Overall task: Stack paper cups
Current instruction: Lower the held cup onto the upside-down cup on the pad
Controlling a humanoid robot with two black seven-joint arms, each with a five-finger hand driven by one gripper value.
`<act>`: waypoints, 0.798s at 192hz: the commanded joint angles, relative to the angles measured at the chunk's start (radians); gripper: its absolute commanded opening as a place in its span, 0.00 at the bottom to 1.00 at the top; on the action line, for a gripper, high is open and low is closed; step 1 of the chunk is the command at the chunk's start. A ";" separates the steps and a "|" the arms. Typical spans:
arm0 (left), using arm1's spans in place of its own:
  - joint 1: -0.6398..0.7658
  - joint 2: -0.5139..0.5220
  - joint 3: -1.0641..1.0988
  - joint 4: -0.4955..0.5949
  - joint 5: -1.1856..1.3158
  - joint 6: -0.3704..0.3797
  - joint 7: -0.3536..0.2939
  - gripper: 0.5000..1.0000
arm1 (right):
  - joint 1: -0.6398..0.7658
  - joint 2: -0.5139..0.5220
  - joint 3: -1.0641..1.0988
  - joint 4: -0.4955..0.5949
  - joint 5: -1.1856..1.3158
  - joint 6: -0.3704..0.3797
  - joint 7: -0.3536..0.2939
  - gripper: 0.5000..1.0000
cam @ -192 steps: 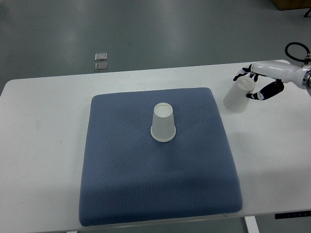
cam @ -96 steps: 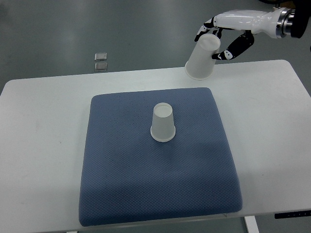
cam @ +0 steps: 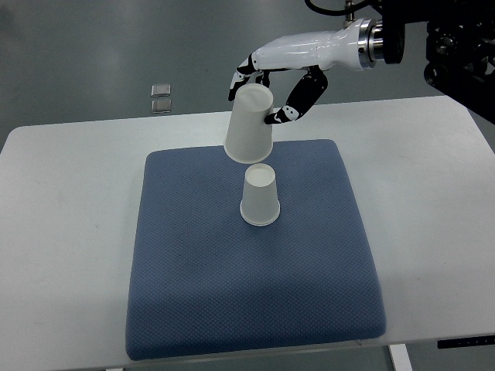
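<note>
Across the earlier pictures we see the right hand (cam: 267,93) travel from the right edge of the frame, over the white table (cam: 69,201), up and leftward to the upper middle. The held cup (cam: 249,125) has come with it, upside down: first beside the blue mat (cam: 193,286), then off its upper right corner, now over the mat's top edge, just above the standing cup (cam: 259,195).

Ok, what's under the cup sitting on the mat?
The upside-down paper cup rests directly on the blue mat. Its mouth faces down, so anything inside is hidden. The held cup in the right robot hand hangs above it.
</note>
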 commanded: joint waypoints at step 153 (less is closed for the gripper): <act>0.000 0.000 0.000 0.000 0.000 0.000 0.000 1.00 | -0.047 0.023 -0.060 -0.012 -0.028 0.004 -0.017 0.21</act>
